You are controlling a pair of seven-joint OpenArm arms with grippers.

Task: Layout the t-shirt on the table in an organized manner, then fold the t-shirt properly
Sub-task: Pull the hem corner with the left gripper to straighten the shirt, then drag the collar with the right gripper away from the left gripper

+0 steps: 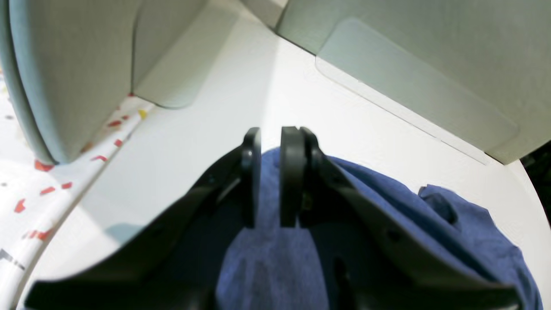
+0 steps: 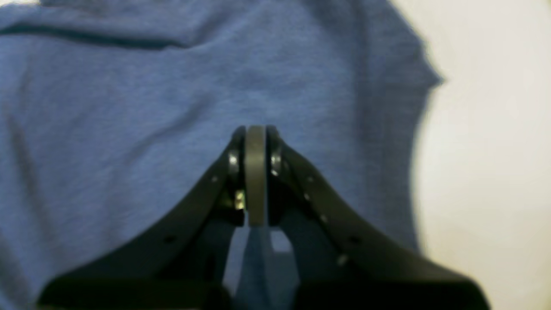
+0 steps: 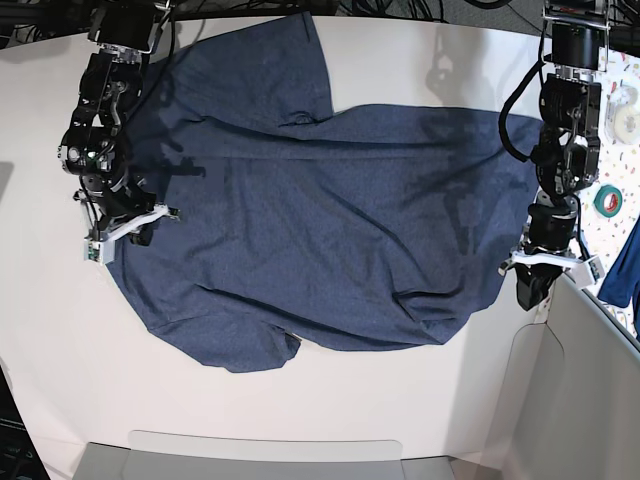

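Observation:
The dark navy t-shirt (image 3: 330, 230) lies spread across the white table (image 3: 300, 400), with a sleeve toward the far edge and folds bunched near its front right corner. My left gripper (image 3: 528, 290) is at the shirt's right edge. In the left wrist view its jaws (image 1: 271, 137) stand narrowly apart with t-shirt (image 1: 430, 215) fabric lying on the table (image 1: 258, 86) beyond them. My right gripper (image 3: 135, 232) is at the shirt's left edge. In the right wrist view it (image 2: 256, 133) is shut, pads together, above the t-shirt (image 2: 129, 107), with bare table (image 2: 495, 150) to the right.
A grey partition (image 3: 580, 400) stands at the near right, just beside my left gripper, and a grey panel (image 3: 260, 455) lies along the front edge. On the confetti-specked surface (image 3: 620, 180) to the right are a green tape roll (image 3: 607, 200) and a blue cloth (image 3: 625, 265).

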